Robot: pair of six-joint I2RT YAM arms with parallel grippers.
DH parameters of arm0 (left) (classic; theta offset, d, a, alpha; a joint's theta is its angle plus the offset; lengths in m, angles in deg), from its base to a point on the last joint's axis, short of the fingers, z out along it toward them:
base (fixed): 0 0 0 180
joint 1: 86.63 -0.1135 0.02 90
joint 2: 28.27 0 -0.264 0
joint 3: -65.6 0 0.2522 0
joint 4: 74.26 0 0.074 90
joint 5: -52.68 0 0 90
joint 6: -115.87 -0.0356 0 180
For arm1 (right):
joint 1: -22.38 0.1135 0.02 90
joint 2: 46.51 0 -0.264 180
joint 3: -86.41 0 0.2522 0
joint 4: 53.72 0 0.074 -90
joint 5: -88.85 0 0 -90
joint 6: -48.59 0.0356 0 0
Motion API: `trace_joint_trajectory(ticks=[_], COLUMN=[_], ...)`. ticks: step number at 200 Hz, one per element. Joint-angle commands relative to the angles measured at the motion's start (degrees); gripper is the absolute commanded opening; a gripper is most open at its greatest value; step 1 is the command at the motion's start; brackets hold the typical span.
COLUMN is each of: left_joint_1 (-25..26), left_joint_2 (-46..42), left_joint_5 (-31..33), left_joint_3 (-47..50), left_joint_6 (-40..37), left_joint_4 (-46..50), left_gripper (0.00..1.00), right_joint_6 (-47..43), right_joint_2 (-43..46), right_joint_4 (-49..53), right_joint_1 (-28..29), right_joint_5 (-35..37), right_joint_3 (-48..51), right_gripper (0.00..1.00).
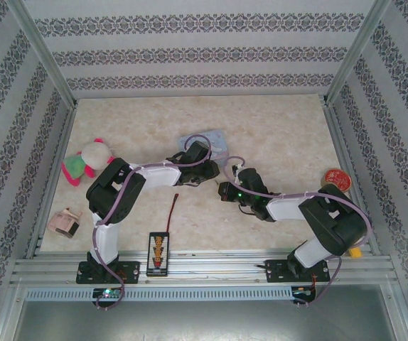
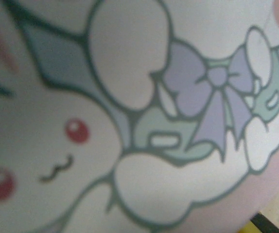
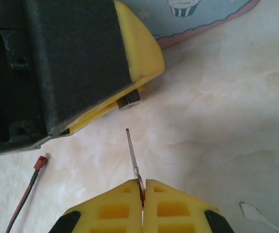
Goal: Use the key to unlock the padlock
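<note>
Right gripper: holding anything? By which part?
Yes: the key, pinched at its base end in the shut right gripper; the thin blade sticks out free.

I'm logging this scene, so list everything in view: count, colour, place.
padlock: one, dark metal, gripped in left claw
key: one, silvery, gripped in right claw
tin: one, pale blue, mid-table under left claw
plush toy: one, pink-white-green, far left
box: one, pinkish, near left
wire: one, red, near middle
strip: one, black, near edge
disc: one, red, right side
block: one, yellow, near right
left claw: one, yellow pads, shut on padlock
right claw: one, yellow pads, shut on key
</note>
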Motion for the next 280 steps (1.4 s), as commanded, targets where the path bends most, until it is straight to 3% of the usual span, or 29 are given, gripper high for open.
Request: trace_joint_trajectory(ticks=[1, 280], left_joint_1=[0.25, 0.1], left_joint_2=[-1.28, -0.57], left_joint_5=[-1.24, -3.0], left_joint_3=[-0.52, 0.0], left_joint_6=[-0.45, -0.55], left_joint_4=[-1.27, -1.89], left_gripper=[0.12, 0.12], right_joint_6=[0.12, 3.75], right_joint_2=[-1.43, -8.63], right_joint_4=[-3.6, -15.78], right_joint_1=[0.56, -0.25], right_joint_5=[1.43, 1.16], right_joint_3=[-0.26, -1.11], right_gripper=[0.0, 0.0])
